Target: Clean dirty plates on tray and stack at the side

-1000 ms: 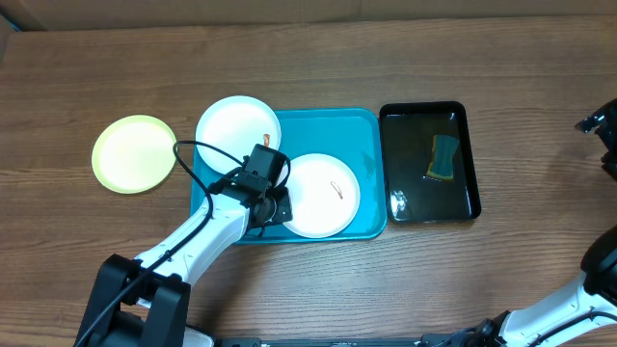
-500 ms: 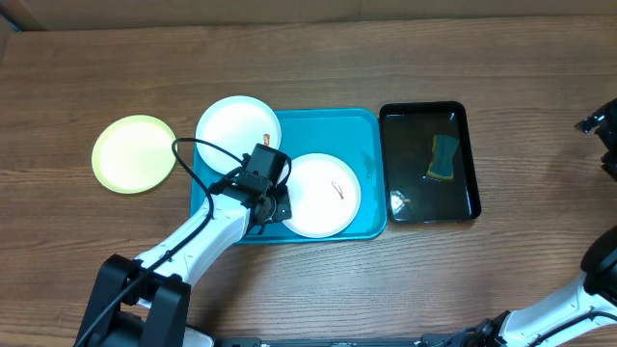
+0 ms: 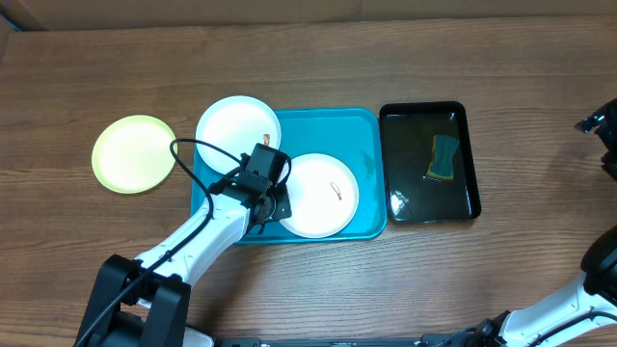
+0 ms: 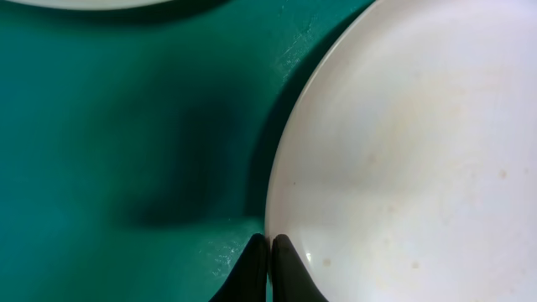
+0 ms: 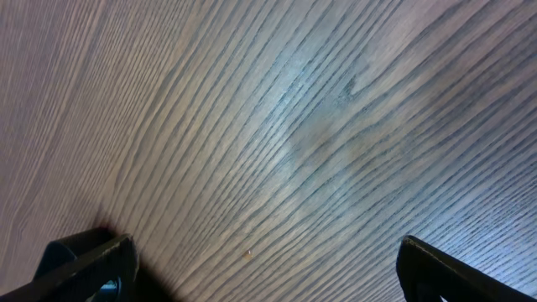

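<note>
The table (image 3: pixel 501 280) is brown wood with long dark lines running across it. Three things lie right on it. A round green plate (image 3: pixel 134 154) sits by itself on the left side. Near the middle is a big blue tray (image 3: pixel 318 130). Just beside it on the right is a smaller black tray (image 3: pixel 410 145), and the two look very close or touching. The green plate is apart from the blue tray. Up close from the right wrist, the wood (image 5: pixel 294 143) is bare and a bit shiny.
</note>
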Available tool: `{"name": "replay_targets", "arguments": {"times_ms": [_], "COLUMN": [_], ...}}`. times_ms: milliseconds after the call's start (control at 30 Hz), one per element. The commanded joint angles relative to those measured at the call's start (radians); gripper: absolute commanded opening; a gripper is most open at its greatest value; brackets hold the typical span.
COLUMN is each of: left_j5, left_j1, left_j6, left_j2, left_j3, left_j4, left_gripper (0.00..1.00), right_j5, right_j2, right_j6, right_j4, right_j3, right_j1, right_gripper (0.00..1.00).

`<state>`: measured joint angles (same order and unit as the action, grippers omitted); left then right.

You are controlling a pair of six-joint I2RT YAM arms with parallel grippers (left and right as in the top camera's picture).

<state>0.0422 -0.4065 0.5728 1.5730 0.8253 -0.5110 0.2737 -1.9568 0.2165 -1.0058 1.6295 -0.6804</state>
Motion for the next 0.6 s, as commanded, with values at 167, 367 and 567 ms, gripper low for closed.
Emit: {"name": "replay_targets", "arguments": {"times_ms": [167, 367, 567], "left_j5": [0.013, 0.014, 0.014], "left_j1": [-0.013, -0.013, -0.013], "left_j6": [0.018, 0.018, 0.006], "left_j2": [0.011, 0.011, 0.011], "left_j3": [-0.006, -0.006, -0.006], "left_j4": [0.003, 0.015, 0.008], "left_gripper": [0.04, 0.04, 0.04], "right_j5": [0.005, 0.005, 0.005], "right_j2": [0.017, 0.017, 0.017], "right_j6": [0.005, 0.005, 0.005], "right_j4": [0.006, 0.006, 0.127], "right_j3": [0.014, 0.014, 0.014], "right_j1": [0.000, 0.000, 0.000], "right_gripper": [1.00, 1.00, 1.00]}}
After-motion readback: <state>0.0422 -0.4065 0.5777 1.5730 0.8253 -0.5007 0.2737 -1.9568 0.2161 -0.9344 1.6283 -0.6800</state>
